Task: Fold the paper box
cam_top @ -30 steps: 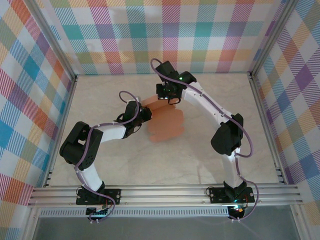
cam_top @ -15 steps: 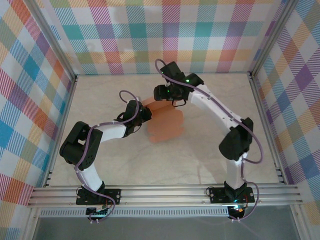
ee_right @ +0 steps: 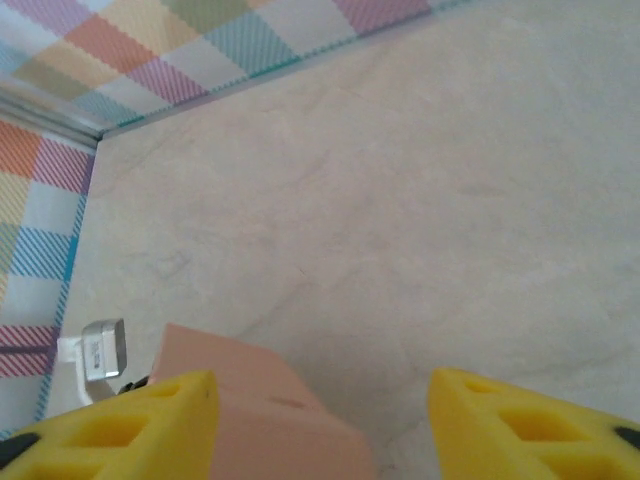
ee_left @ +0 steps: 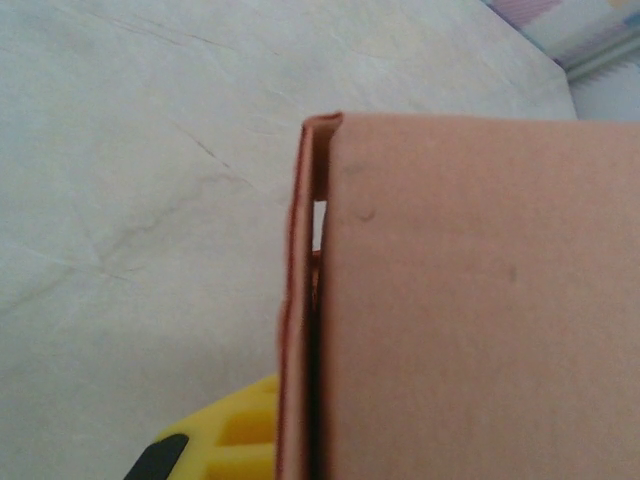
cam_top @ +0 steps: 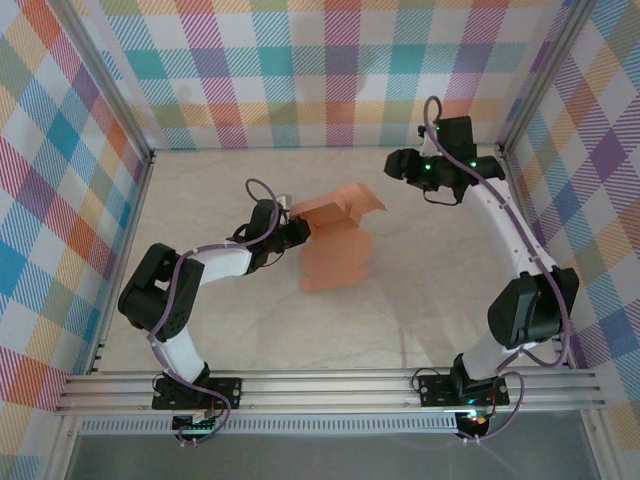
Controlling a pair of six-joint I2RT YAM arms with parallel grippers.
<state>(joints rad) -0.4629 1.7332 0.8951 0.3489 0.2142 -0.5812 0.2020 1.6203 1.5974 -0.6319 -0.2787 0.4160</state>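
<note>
Since a second ago my right pincer [cam_top: 393, 165] has let go of the paper box [cam_top: 335, 255] and swung off to the far right corner, and the far flap it was pressing has sprung up. From above, the box sits mid-surface [cam_top: 250, 330], its long axis running near to far and leaning slightly right. The near panel lies flat and the far end is lifted, pointing toward the back wall and right. My left pincer [cam_top: 298, 232] stays at its left edge. From my left wrist, I see the card [ee_left: 470, 300] edge-on as two layers doubled along a crease, with one yellow finger [ee_left: 225, 445] just beside it, so I read that pincer as clamped together on the card. From my right wrist, my fingers [ee_right: 150, 425] stand apart with nothing between them, and a salmon corner of the box [ee_right: 260, 400] shows low and well beyond. I judge the job as early: one fold is creased and a back wall stands, but nothing is tucked.
</note>
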